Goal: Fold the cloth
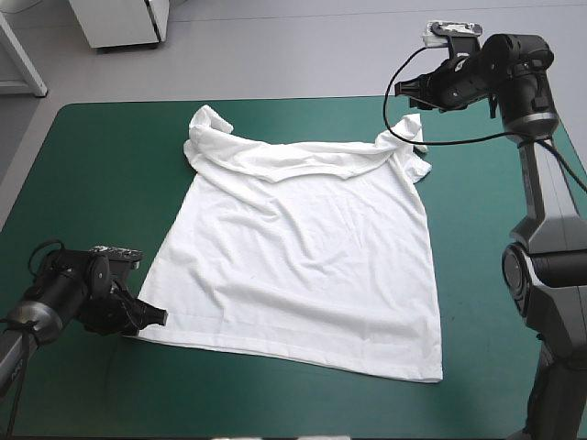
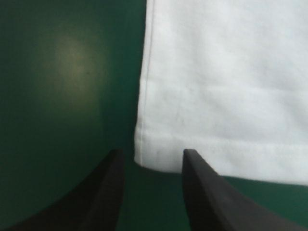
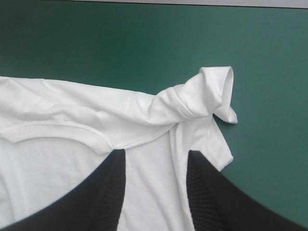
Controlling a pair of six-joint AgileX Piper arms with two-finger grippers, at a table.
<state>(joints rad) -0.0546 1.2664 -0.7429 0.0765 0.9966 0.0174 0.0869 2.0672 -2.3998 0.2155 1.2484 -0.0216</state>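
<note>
I have the T-shirt (image 1: 293,266) spread mostly flat on the teal-green cover (image 1: 92,183), both sleeves rumpled. My left claw (image 2: 151,154) sits low at the hem, fingers apart and holding nothing; the hem corner (image 2: 144,155) lies just ahead of them, in line with the gap. My right claw (image 3: 155,156) hangs above the collar end, also spread and empty, cloth showing between its fingers, the bunched sleeve (image 3: 207,96) ahead of it and to one side. I judge the shirt light, thin and limp: it will sag and drag rather than keep a shape, and may slide on the cover. I'd pinch the hem corner through both layers on the left, and the shoulder seam (image 3: 176,139), not the bunched sleeve, on the right
</note>
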